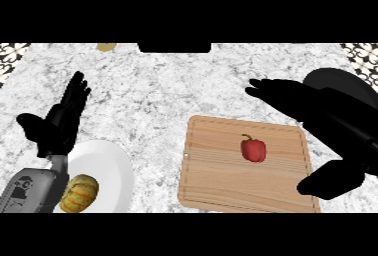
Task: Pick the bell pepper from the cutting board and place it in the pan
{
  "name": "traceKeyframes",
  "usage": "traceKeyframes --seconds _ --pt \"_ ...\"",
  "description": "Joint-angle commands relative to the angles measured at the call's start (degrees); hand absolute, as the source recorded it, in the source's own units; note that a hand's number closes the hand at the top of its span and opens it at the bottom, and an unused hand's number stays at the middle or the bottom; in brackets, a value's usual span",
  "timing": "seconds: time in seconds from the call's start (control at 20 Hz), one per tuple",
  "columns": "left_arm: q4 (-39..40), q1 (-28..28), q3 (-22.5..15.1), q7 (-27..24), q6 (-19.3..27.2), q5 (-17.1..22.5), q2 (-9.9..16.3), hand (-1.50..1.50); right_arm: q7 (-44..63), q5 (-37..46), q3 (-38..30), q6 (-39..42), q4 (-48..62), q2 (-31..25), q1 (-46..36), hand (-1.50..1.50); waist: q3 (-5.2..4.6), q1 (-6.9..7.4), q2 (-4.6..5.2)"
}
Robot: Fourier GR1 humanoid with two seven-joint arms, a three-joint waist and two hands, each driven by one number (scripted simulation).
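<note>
The bell pepper (252, 149) lay near the middle of the wooden cutting board (221, 190), small, red and glossy, with a short green stem pointing away from the robot, and no hand touched it. The right hand (310, 107) hung over the far right corner of the board with its fingers straight and spread apart, holding nothing. The risk I judged was this: the pepper is rounded and smooth, so fingers that close off-centre could push it and make it roll on the board instead of lifting it. The black pan (343, 82) was at the far right and was mostly hidden by this hand and forearm, so the placing could also miss its rim. The left hand (59, 120) rested open at the left, fingers up, beside a white plate (111, 160) that carried a small yellow-green squash (79, 192).
</note>
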Motion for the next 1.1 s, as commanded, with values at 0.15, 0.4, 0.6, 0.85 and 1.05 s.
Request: traceKeyframes --seconds 0.15,0.4,0.6,0.85,1.05 --pt "2.5 -1.4 4.6 -0.6 -3.9 1.4 1.8 0.00 12.5 6.2 7.0 2.3 -6.3 8.3 2.9 -1.50 -0.01 -0.59 -0.10" --pt "1.3 0.2 3.4 -1.0 -3.5 -0.7 -1.6 0.00 9.2 15.6 7.8 1.9 0.8 13.5 4.3 -1.50 0.02 -0.15 0.01" --pt "0.8 -3.0 4.6 2.0 -2.7 -1.7 -1.8 0.00 8.6 19.0 5.1 3.4 -1.6 12.2 8.0 -1.50 0.04 -0.50 -0.04" --pt "-0.8 1.2 3.7 0.0 -3.6 -4.1 -3.1 0.00 0.1 21.8 1.3 5.9 10.8 13.0 4.8 -1.50 0.04 -0.07 0.07" --pt "-4.0 1.8 4.9 2.7 -4.4 -3.4 -2.8 0.00 0.7 25.3 5.4 6.0 9.9 16.7 8.8 -1.50 0.05 -0.05 -0.01"
